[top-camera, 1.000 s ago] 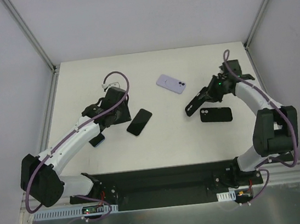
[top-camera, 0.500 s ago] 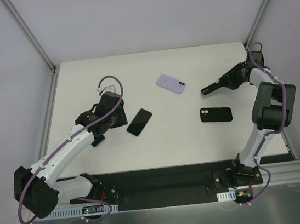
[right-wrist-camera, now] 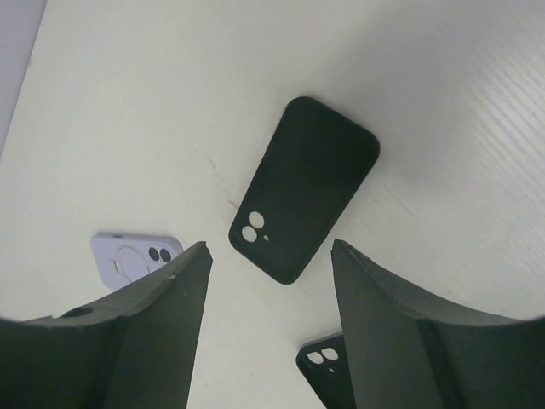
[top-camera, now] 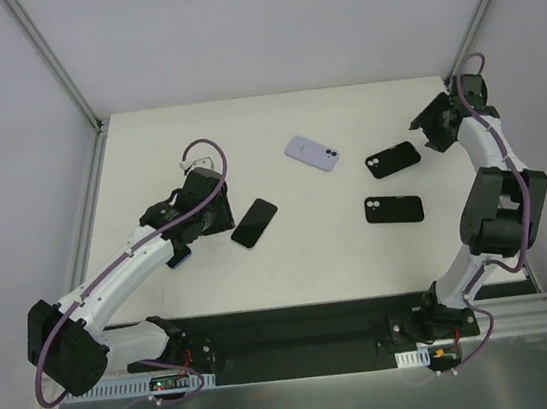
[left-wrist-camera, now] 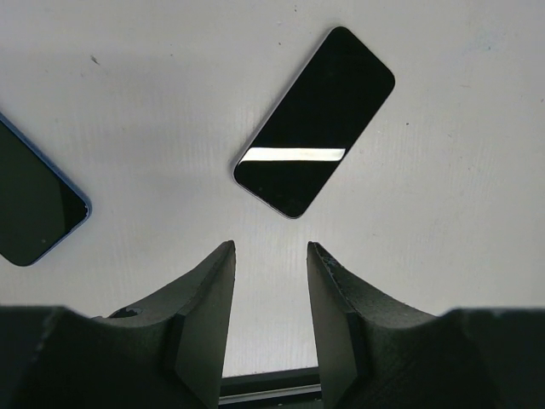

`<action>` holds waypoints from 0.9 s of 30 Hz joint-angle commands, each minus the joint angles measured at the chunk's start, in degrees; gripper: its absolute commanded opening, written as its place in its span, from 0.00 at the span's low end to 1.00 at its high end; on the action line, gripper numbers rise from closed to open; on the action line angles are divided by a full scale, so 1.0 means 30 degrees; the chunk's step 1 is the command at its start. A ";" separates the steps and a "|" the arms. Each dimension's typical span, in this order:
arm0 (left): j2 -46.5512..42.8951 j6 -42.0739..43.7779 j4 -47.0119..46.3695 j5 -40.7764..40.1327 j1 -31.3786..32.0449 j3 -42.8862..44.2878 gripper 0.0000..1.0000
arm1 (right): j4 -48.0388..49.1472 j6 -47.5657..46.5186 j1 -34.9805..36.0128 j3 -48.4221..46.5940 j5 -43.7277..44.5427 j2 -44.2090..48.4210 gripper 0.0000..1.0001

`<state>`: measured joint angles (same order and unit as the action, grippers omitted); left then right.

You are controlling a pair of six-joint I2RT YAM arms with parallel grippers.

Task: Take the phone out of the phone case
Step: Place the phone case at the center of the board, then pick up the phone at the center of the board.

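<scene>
The left tool [left-wrist-camera: 270, 251] hangs over the white tabletop [top-camera: 361, 253] with its two fingers a little apart; nothing sits in the gap, only bare surface. To the left of its fingertips lies a blue-edged phone [left-wrist-camera: 34, 204], screen up, partly cut off by the edge of the left wrist view. In the top view this phone is half hidden under the left arm. Straight ahead of the left tool, close to the tips but not touching them, a black phone [left-wrist-camera: 315, 132] lies flat and screen up. It is turned on a diagonal, and a bright strip of reflection crosses its glass.

Further right, about midway between the two tools, a lavender case [top-camera: 311, 153] lies flat with its camera corner showing. From the right wrist it appears beyond the left finger, well apart from that tool.

Near the right tool lie two black pieces. A black case [right-wrist-camera: 305, 189] lies back-up just ahead of the fingertips, its two camera openings at the end nearest the tool. I cannot tell whether a phone sits inside it. A second black item [top-camera: 393, 210] lies flat nearer the arm bases, apart from the first. Only its camera corner shows low between the fingers, and I cannot tell whether it is a phone or a case.

The right tool [right-wrist-camera: 271, 249] is spread wide and grips nothing.
</scene>
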<state>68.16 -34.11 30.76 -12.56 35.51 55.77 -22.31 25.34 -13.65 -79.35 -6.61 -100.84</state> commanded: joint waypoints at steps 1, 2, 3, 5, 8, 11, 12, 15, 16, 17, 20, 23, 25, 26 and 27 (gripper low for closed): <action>0.0336 -0.0232 0.0058 0.0494 -0.0205 0.0629 0.38 | -0.1440 -0.3637 0.2811 -0.2370 0.1938 0.0861 0.61; 0.0365 -0.0232 0.0058 0.0610 -0.0205 0.0658 0.38 | -0.1500 -0.5006 0.3285 -0.2639 0.1708 0.0684 0.61; 0.0366 -0.0232 0.0029 0.0669 -0.0234 0.0688 0.38 | -0.1414 -0.5484 0.4276 -0.2844 0.1474 0.0567 0.62; 0.0278 -0.0320 0.0058 0.0757 -0.0234 0.0659 0.39 | -0.1500 -0.7003 0.5304 -0.3517 0.1937 0.0245 0.63; -0.0044 -0.0379 0.0058 0.0816 -0.0234 0.0484 0.39 | -0.2113 -0.8298 0.7183 -0.5326 0.3201 -0.0837 0.96; -0.0395 -0.0495 0.0087 0.0874 -0.0234 0.0366 0.40 | -0.3344 -0.9471 0.7976 -0.6826 0.2500 -0.2449 0.96; -0.0483 -0.0525 0.0058 0.0933 -0.0234 0.0308 0.40 | -0.3375 -0.9821 0.8152 -0.7382 0.1685 -0.2829 0.96; -0.0747 -0.0642 0.0087 0.1080 -0.0234 0.0132 0.40 | -0.3698 -1.0465 0.8387 -0.8700 0.0863 -0.4467 0.96; -0.0806 -0.0758 0.0087 0.1051 -0.0234 0.0044 0.40 | -0.3640 -1.0556 0.8417 -0.8909 0.0624 -0.4822 0.96; -0.0835 -0.0847 0.0058 0.1022 -0.0234 -0.0044 0.40 | -0.3523 -1.0760 0.8446 -0.9143 0.0274 -0.5173 0.96; -0.0631 -0.0994 0.0087 0.1225 -0.0234 0.0072 0.40 | -0.3233 -1.1142 0.8417 -0.9761 -0.1045 -0.6434 0.96; -0.0455 -0.0936 0.0087 0.1518 -0.0234 0.0278 0.40 | -0.1569 -1.3071 0.8709 -0.8564 -0.0963 -0.6759 0.96; -0.0367 -0.0673 0.0087 0.1636 -0.0234 0.0307 0.39 | -0.0684 -1.3980 0.9177 -0.7539 0.0558 -0.6612 0.96; -0.0338 -0.0643 0.0087 0.1782 -0.0234 0.0278 0.40 | -0.0448 -1.4652 0.9324 -0.7534 0.0824 -0.6670 0.96; -0.0250 -0.0613 0.0087 0.1841 -0.0234 0.0278 0.39 | -0.0533 -1.4804 0.9441 -0.7766 0.0769 -0.7019 0.96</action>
<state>67.16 -36.27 30.76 -8.93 35.51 55.77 -28.42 -11.44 12.62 -102.74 -6.31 -122.02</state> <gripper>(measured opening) 0.394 0.960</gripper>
